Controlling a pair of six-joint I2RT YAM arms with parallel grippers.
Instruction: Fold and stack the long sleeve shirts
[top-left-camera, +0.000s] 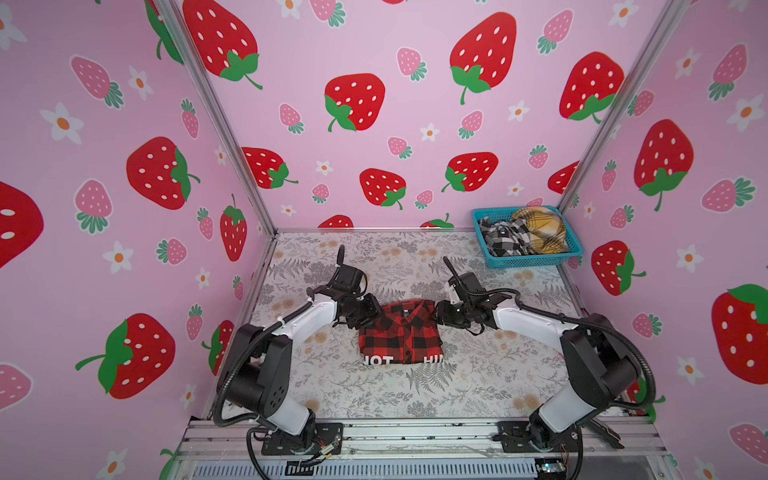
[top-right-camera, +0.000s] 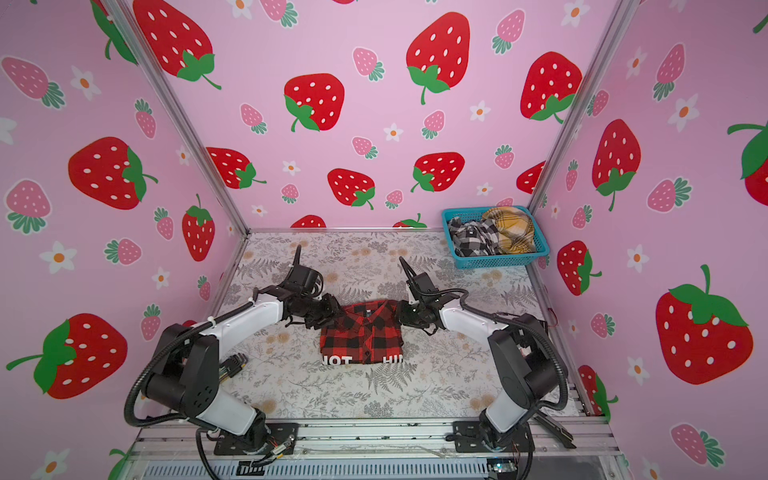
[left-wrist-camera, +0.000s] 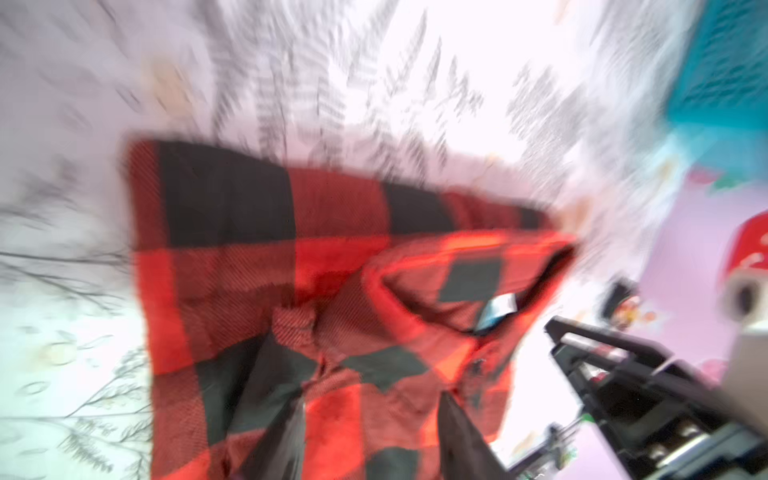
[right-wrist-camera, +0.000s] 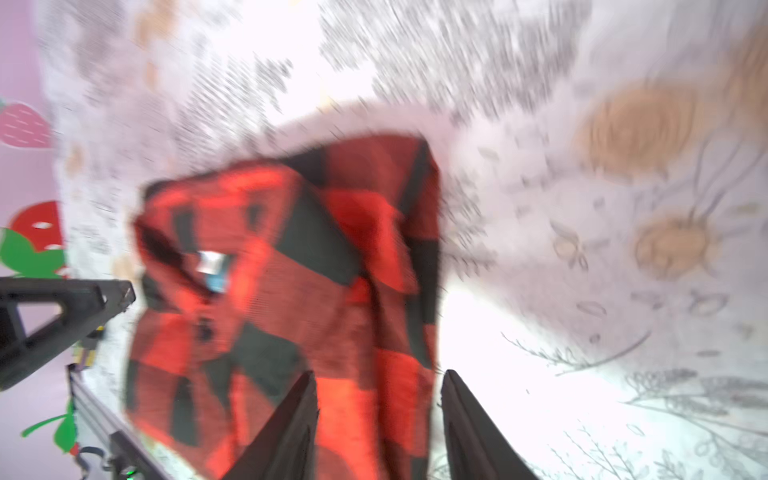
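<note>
A red-and-black check shirt (top-left-camera: 401, 336) (top-right-camera: 361, 337) lies folded in the middle of the table, white letters along its near edge and collar at the far side. My left gripper (top-left-camera: 371, 312) (left-wrist-camera: 374, 411) hovers at the shirt's far-left corner, its jaws apart over the cloth. At the far-right corner my right gripper (top-left-camera: 440, 312) (right-wrist-camera: 380, 388) is open too, with the shirt's edge showing between its fingers (right-wrist-camera: 305, 399). Both wrist views are blurred. A black-and-white plaid shirt (top-left-camera: 500, 237) and a mustard plaid shirt (top-left-camera: 540, 232) lie crumpled in the basket.
The teal mesh basket (top-left-camera: 536, 262) (top-right-camera: 494, 262) stands at the table's back right corner. Strawberry-print walls enclose the left, back and right sides. A metal rail (top-left-camera: 415, 432) with both arm bases runs along the front edge.
</note>
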